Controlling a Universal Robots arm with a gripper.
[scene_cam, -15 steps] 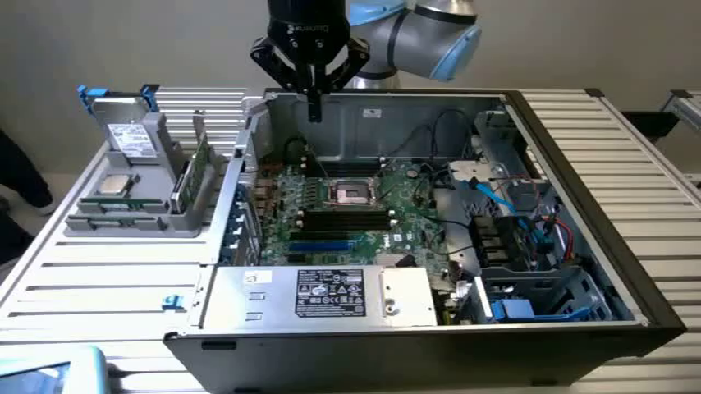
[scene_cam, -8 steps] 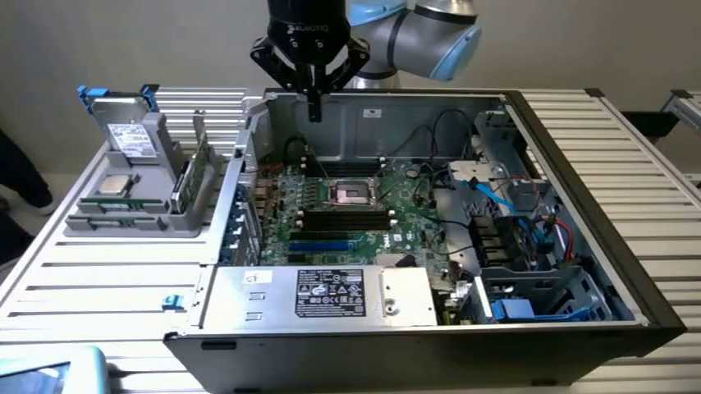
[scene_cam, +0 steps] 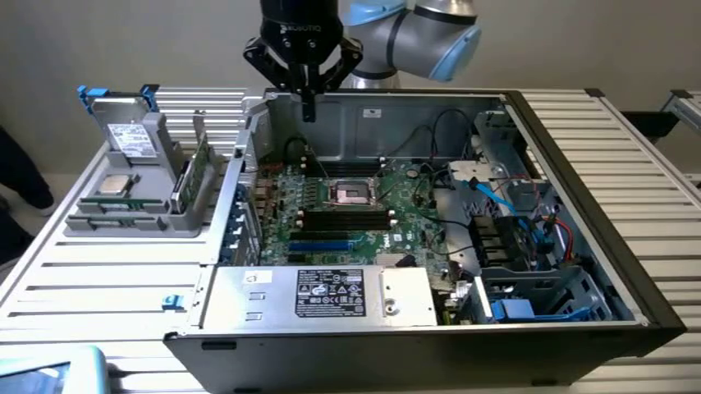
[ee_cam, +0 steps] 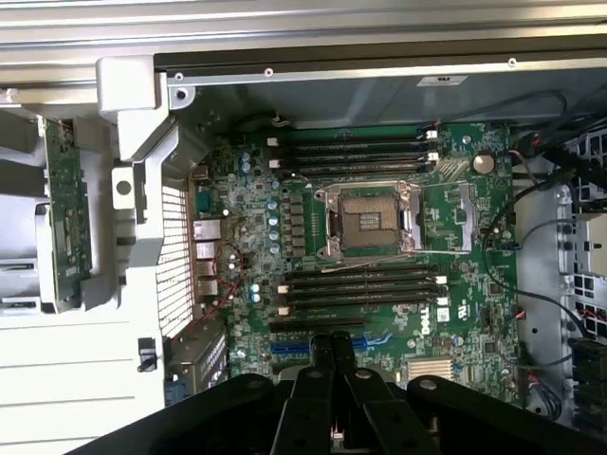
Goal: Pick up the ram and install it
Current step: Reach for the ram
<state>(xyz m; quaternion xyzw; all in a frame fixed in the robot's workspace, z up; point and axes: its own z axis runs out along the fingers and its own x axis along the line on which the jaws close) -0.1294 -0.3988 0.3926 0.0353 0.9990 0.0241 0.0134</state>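
The ram is a thin green stick standing on edge in a grey holder at the exterior view's left, outside the computer case. In the wrist view the ram is out of sight to the left; the long green board beside the case wall is an expansion card. My gripper hangs shut above the back of the open case, well apart from the ram, with nothing between its fingers. Its black fingers meet over the motherboard. Black memory slots lie in front of the processor socket, with a second bank of slots behind it.
The holder also carries a square silver processor chip and a grey drive with a white sticker. A power supply sits at the case front. Cables and a drive cage crowd the exterior view's right side of the case. A slatted white table surrounds it.
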